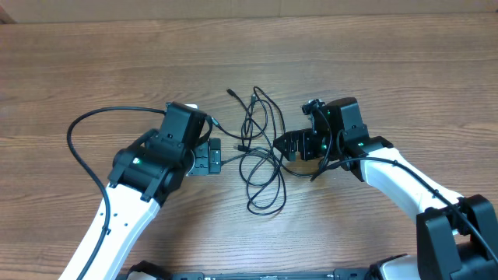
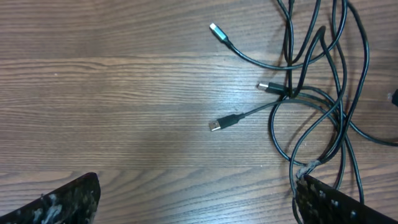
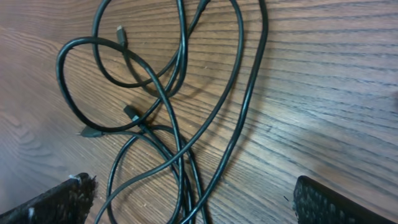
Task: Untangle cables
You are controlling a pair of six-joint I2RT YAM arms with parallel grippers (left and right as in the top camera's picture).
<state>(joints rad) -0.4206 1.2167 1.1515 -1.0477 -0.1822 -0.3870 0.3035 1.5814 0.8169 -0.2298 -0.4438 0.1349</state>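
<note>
I see cables (image 1: 257, 152) heaped on table (image 1: 93, 62). Left gripper (image 1: 217, 156) just left of cables, right gripper (image 1: 281, 146) just right. One plug end (image 1: 231, 92) pokes out behind cables, leftward.

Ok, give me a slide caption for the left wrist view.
Open left gripper facing a tangle of thin black cables on the wooden table, three plug ends lying free.

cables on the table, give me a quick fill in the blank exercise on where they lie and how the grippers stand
1. The cables lie tangled on a ___ table.
2. In the overhead view the tangle lies ___ the left gripper and the right gripper.
3. Both grippers have their jaws ___.
Missing words: wooden; between; open.
</note>
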